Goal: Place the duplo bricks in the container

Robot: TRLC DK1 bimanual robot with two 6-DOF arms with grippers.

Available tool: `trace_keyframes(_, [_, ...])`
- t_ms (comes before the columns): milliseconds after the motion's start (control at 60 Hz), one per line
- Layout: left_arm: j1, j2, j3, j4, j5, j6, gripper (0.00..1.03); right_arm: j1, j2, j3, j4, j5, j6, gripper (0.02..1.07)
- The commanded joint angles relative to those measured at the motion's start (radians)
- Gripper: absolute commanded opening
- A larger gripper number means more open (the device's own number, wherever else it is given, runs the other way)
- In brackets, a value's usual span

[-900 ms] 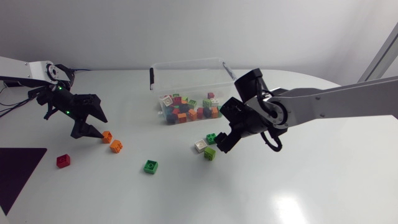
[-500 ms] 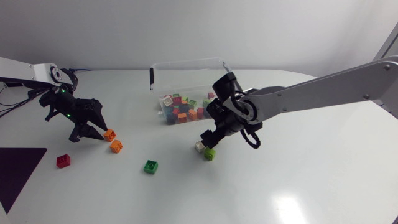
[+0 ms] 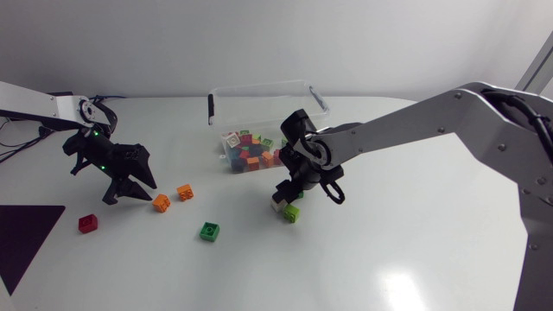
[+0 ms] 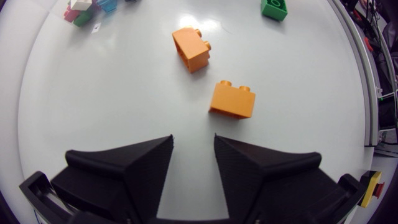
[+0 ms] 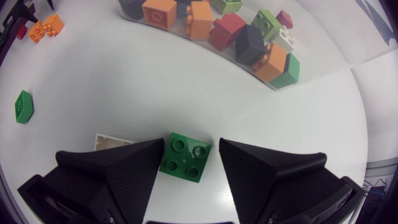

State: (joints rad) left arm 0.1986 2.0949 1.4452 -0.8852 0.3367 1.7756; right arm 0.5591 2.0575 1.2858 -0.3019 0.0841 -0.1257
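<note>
Right arm (image 3: 406,125) has swung in over the loose bricks beside the container (image 3: 259,86); one orange brick (image 3: 185,192) has slid right.
Head view: left jaws stand by the other orange brick (image 3: 162,203). Left wrist view: left jaws released and empty, with both orange bricks ahead on the surface (image 4: 124,124). Right wrist view: right jaws released, a dark green brick (image 5: 185,157) between them, a white brick (image 5: 112,142) just beside, and the container ahead.

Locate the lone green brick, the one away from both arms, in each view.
Head view: green brick, lower middle, right of the orange bricks.
Left wrist view, far ahead of the left pincer, beyond the orange bricks.
Right wrist view, ahead of the right pincer, off to its side.
Shared landmark: the two orange bricks.
</note>
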Motion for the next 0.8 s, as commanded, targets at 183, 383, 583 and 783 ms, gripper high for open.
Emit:
trace_keyframes(183, [-0.064,-0.122,-0.123,0.046,0.036,-0.048,0.99,-0.027,-0.003,-0.02,-0.042,0.013,0.028,0.33])
trace_keyframes(383, [-0.071,-0.168,-0.183,0.045,0.036,-0.018,0.99,-0.054,-0.143,-0.086,-0.06,0.003,0.006,0.33])
trace_keyframes(583, [-0.076,-0.187,-0.217,0.045,0.035,-0.018,0.99,-0.071,-0.303,-0.108,-0.118,0.003,-0.02,0.33])
trace_keyframes(783, [-0.097,-0.176,-0.263,0.097,0.032,-0.013,0.9,-0.07,-0.435,-0.083,-0.164,-0.029,-0.038,0.33])
